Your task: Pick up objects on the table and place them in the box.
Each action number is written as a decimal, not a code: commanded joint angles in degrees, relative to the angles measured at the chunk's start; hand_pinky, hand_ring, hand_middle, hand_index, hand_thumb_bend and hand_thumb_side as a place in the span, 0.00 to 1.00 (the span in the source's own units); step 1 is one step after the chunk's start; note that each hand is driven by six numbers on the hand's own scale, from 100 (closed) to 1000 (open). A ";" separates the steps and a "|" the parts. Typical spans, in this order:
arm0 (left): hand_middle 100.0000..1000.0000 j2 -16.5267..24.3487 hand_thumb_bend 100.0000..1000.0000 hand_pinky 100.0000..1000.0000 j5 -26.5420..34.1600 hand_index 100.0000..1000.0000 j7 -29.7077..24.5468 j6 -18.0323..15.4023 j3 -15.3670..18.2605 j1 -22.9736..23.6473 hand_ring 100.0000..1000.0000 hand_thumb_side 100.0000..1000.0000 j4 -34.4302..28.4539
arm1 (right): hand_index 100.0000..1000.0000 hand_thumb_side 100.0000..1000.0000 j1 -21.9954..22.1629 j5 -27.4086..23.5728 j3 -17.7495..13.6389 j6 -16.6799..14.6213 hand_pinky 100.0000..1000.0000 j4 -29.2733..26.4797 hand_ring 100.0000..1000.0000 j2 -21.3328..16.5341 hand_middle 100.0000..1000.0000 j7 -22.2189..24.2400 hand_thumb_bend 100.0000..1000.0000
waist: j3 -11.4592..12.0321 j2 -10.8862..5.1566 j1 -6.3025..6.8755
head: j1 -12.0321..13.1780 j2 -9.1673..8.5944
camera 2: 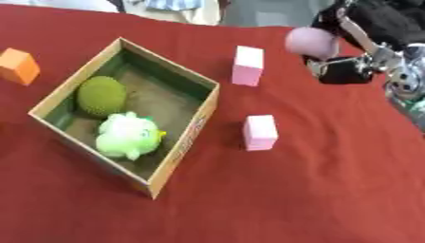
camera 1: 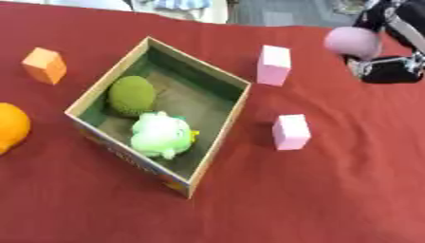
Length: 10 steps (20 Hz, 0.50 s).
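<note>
Table [camera 1: 332, 199]: red cloth all over it, everything sits on that.
Box [camera 1: 222, 130]: open cardboard one, turned corner-on like a diamond, left of middle. Greenish inside walls, some print on the near outer side I can't read.
Right hand [camera 2: 353, 66]: black and silver, comes in at the upper right, up above the cloth. Fingers look curled round the pink ball, though it's pretty blurry up there, so that's my best read.
Left hand: doesn't show in either view.
Green plush toy [camera 1: 162, 135]: pale green, sitting in the near part of the box with a tiny yellow bit on its right side.
Green ball [camera 1: 132, 95]: darker, rough-looking, in the box's left corner, touching the plush.
Orange round thing [camera 1: 12, 127]: cut off by the left edge, only in the left eye view.
Pink ball [camera 2: 311, 42]: dusty pink, held up in the right hand, well right of the box.
Tall pink block [camera 1: 275, 65]: upright, just past the box's right corner.
Small pink block [camera 1: 291, 131]: right of the box, nearer than the tall one.
Orange block [camera 1: 45, 65]: far left, apart from the box.
</note>
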 commanded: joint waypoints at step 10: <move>0.71 1.06 0.50 0.82 0.41 0.86 0.39 -1.20 -0.23 -1.33 0.73 0.83 -0.77 | 0.50 0.00 -20.86 0.89 12.89 -1.93 0.72 -1.03 0.50 9.14 0.39 11.95 0.00 | 0.95 -0.75 -0.62 | -1.28 -0.50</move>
